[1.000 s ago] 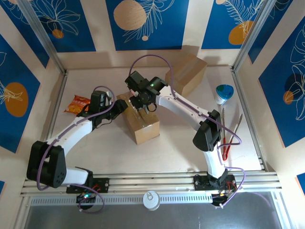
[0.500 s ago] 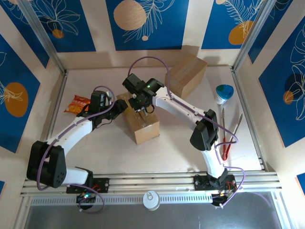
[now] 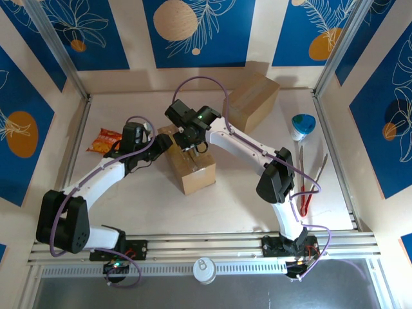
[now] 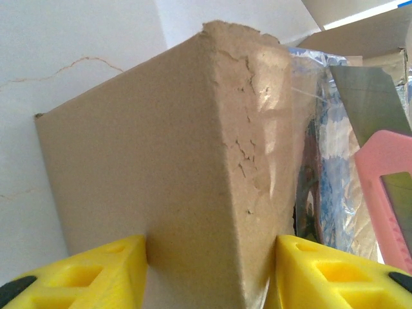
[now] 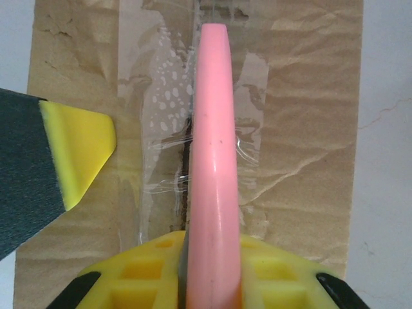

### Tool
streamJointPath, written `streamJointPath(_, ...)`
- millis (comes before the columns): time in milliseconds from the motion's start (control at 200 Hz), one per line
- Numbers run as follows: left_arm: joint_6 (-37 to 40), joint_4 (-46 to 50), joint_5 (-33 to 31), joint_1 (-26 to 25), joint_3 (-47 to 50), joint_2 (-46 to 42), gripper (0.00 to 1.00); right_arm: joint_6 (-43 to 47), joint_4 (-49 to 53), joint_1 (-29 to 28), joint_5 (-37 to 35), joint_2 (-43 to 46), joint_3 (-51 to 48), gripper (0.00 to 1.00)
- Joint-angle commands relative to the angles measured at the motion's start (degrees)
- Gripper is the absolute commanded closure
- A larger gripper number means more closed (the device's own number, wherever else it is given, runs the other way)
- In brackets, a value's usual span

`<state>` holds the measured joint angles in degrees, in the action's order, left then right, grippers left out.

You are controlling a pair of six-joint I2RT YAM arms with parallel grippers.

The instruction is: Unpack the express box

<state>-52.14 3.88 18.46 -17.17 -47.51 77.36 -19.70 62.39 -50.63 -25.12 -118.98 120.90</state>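
Observation:
The express box (image 3: 195, 170) is a brown carton with clear tape along its top seam, lying mid-table. My left gripper (image 3: 165, 143) is part open around its far-left corner; in the left wrist view both yellow fingers straddle the cardboard (image 4: 193, 161) around the left gripper (image 4: 209, 273). My right gripper (image 3: 191, 143) hovers over the box top, shut on a pink box cutter (image 5: 212, 161). The cutter points along the taped seam (image 5: 161, 96), and the seam shows a dark slit beside it. The cutter's blade and pink body (image 4: 386, 193) also appear at the box's open edge.
A second cardboard box (image 3: 252, 98) stands at the back. A red snack packet (image 3: 105, 140) lies at the left. A blue-and-white cup (image 3: 303, 125) and red tongs (image 3: 306, 187) sit on the right. A can (image 3: 205, 270) rests on the near rail.
The right gripper with the cutter sank very slightly over the box top. The left arm and the box kept still.

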Motion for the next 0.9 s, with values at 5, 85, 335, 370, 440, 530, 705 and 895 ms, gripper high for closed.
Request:
streamJointPath(5, -0.46, -0.82, 1.36, -0.65, 0.93, 0.66, 0.48, -0.78, -0.02, -0.70, -0.06, 0.24, 2.23, 1.00)
streamJointPath(85, -0.57, -0.88, 1.34, -0.65, 1.00, 0.62, 0.48, -0.84, -0.08, -0.80, 0.14, 0.41, 2.15, 1.00)
streamJointPath(335, -0.78, -1.24, 1.62, -0.66, 1.18, 0.61, 0.48, -1.29, 0.32, -0.94, -0.53, 0.08, 1.53, 1.00)
streamJointPath(370, -0.76, -1.22, 1.58, -0.60, 1.19, 0.60, 0.48, -1.39, 0.44, -0.94, -0.70, -0.02, 1.49, 1.00)
streamJointPath(440, -0.86, -1.27, 1.62, -0.63, 1.19, 0.62, 0.48, -1.55, 0.54, -0.91, -1.02, -0.09, 1.36, 1.00)
streamJointPath(530, -0.86, -1.33, 1.74, -0.67, 1.19, 0.65, 0.48, -1.74, 0.46, -0.88, -1.33, -0.03, 1.35, 1.00)
streamJointPath(705, -1.03, -1.51, 1.78, -0.65, 1.45, 0.60, 0.48, -1.74, 0.51, -0.89, -1.25, -0.03, 1.28, 1.00)
streamJointPath(895, -1.19, -1.75, 1.93, -0.60, 1.54, 0.62, 0.48, -2.17, 1.14, -0.96, -1.08, -0.79, 0.80, 1.00)
